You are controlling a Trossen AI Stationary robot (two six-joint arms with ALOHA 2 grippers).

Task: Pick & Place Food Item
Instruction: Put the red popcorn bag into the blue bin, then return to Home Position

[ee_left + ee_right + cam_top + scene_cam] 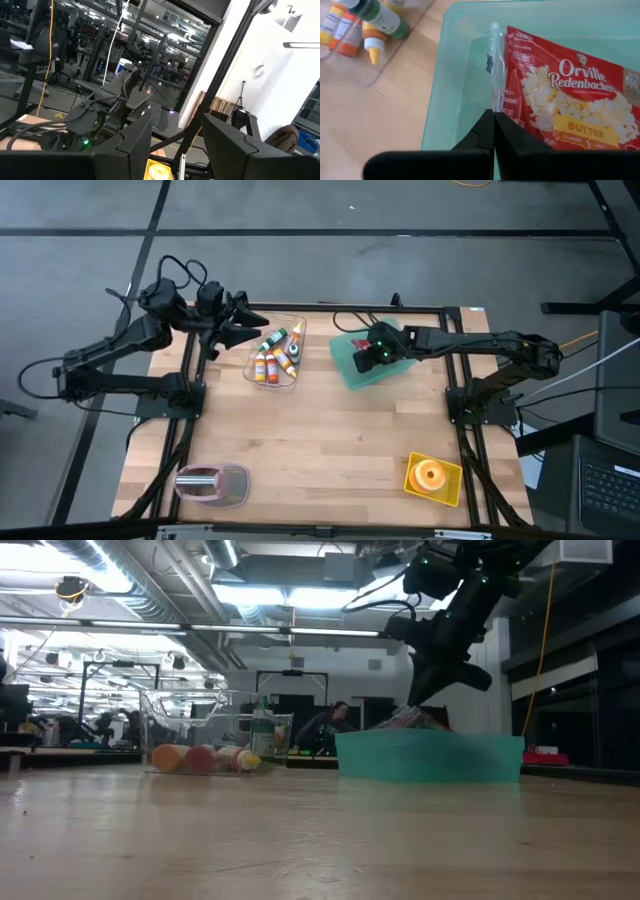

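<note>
A red popcorn bag [570, 100] lies tilted in a teal bin [455, 75] at the table's far right. One end of the bag [405, 720] pokes above the bin's rim [430, 740]. My right gripper [494, 116] is shut and slants down into the bin at the bag's edge. In the high view the right gripper [365, 358] covers the bag. My left gripper [240, 320] hangs raised over the table's far left edge, open, nothing between its fingers [135, 145]. My right gripper pinches the bag's clear side seam [494, 100] between its two fingertips, at that seam's end. The fingers slant down from above, roughly in line with the seam. The bag sits tilted inside the bin, printed face up; which part rests on the bin floor is hidden.
A clear tray [252, 370] of several sauce bottles [275, 355] sits left of the bin. A yellow holder with a roll [432, 476] is at the near right and a pinkish container with a metal cup [212, 483] at the near left. Bare wood lies in the middle.
</note>
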